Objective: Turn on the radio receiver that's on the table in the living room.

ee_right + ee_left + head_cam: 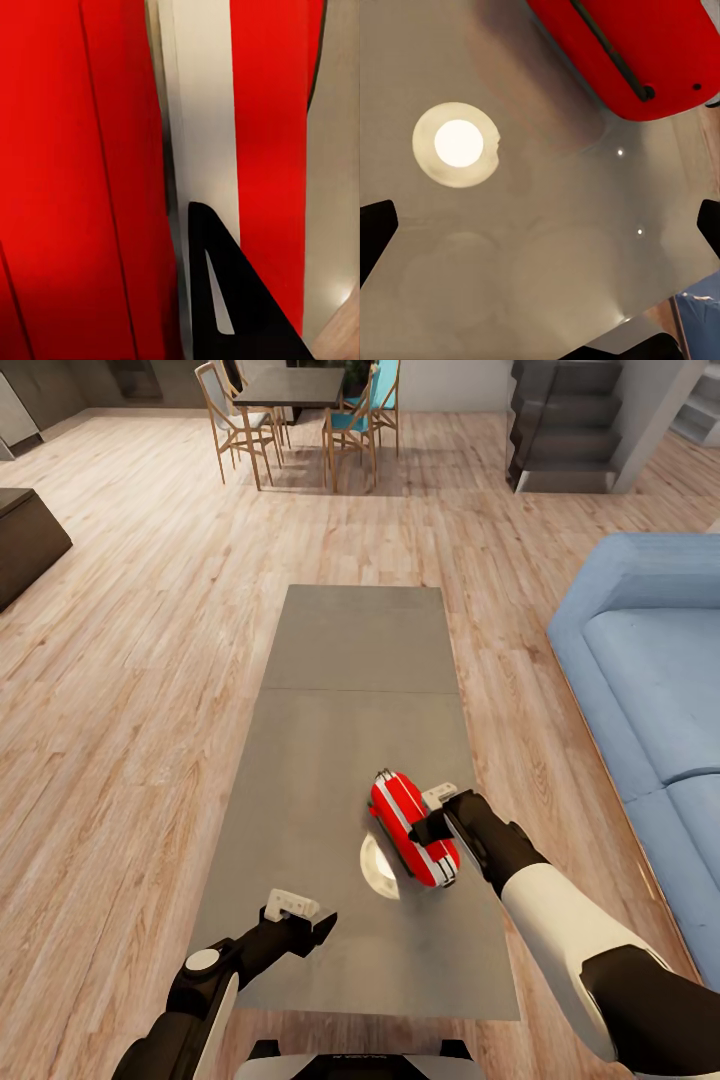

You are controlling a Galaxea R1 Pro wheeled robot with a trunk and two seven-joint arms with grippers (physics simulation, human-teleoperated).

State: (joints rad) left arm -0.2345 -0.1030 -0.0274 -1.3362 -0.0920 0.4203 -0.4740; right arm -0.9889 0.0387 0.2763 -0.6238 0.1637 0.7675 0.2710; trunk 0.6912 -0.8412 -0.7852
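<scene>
The red radio receiver (408, 822) is held up above the near right part of the long grey-brown table (350, 650), its white trim band facing up. My right gripper (432, 822) holds it, fingers apart and closed on its body. In the right wrist view the dark fingertips (225, 300) touch the white band of the radio receiver (75, 180). My left gripper (305, 915) hovers open over the table's near edge, left of the radio and apart from it. The left wrist view looks down on the table (547, 247), with the radio's red body and thin handle (637, 52) beyond the spread fingers.
A round lamp reflection (378, 865) glares on the tabletop beside the radio. The blue sofa (650, 680) runs along the right. Far back stand a dark dining table with wooden chairs (290, 390) and grey stairs (565, 420). A dark cabinet (25, 540) sits at left.
</scene>
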